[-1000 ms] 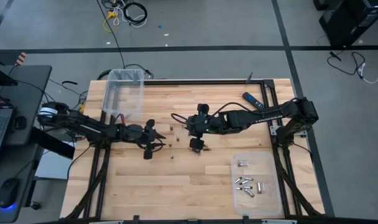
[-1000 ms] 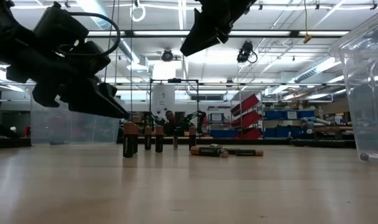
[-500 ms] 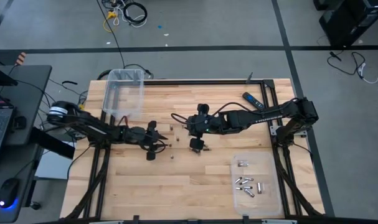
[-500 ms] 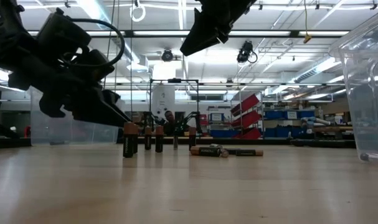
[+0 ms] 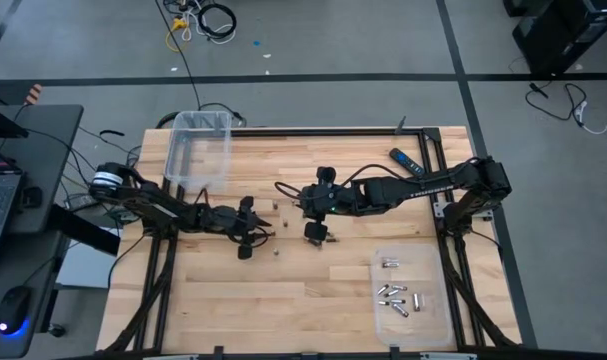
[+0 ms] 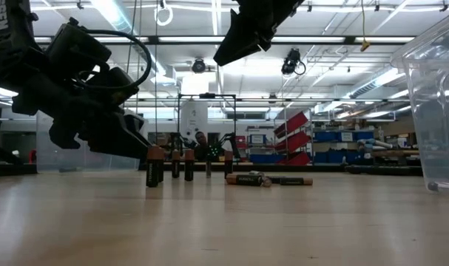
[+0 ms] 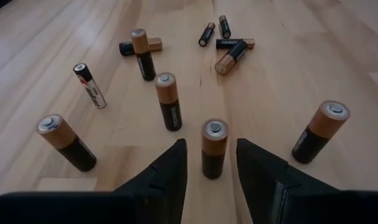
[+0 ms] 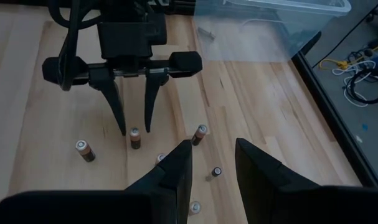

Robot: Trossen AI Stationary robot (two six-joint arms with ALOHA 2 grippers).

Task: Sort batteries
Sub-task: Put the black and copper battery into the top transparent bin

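- The left pincer [image 5: 261,233] reaches low over the middle of the wooden counter [image 5: 313,300], its fingers [image 8: 117,106] apart with a gap between them.
- In the left wrist view, one upright copper-topped battery [image 7: 213,148] stands just at the mouth of that gap; the fingertips flank it without visibly touching it.
- Around it stand more upright batteries [image 7: 169,101], one to each side and others farther ahead, each apart from its neighbours.
- Beyond these, several batteries lie flat in a loose cluster [image 7: 229,50], some touching each other.
- The right pincer [image 5: 316,235] hangs above the counter just beside that group, its fingers [image 8: 176,171] apart and holding nothing.
- In the low view, the standing cells [image 6: 154,165] line up rightward from the left fingertips, with the lying ones [image 6: 268,179] beside them.
- A clear shallow tray [image 5: 435,310] near the counter's right front corner holds a handful of silvery batteries [image 5: 395,296], lying flat.
- A clear empty bin [image 5: 196,150] sits at the counter's far left corner.
- A black-and-blue bar [image 5: 404,160] lies near the far right edge, well apart from the cells.
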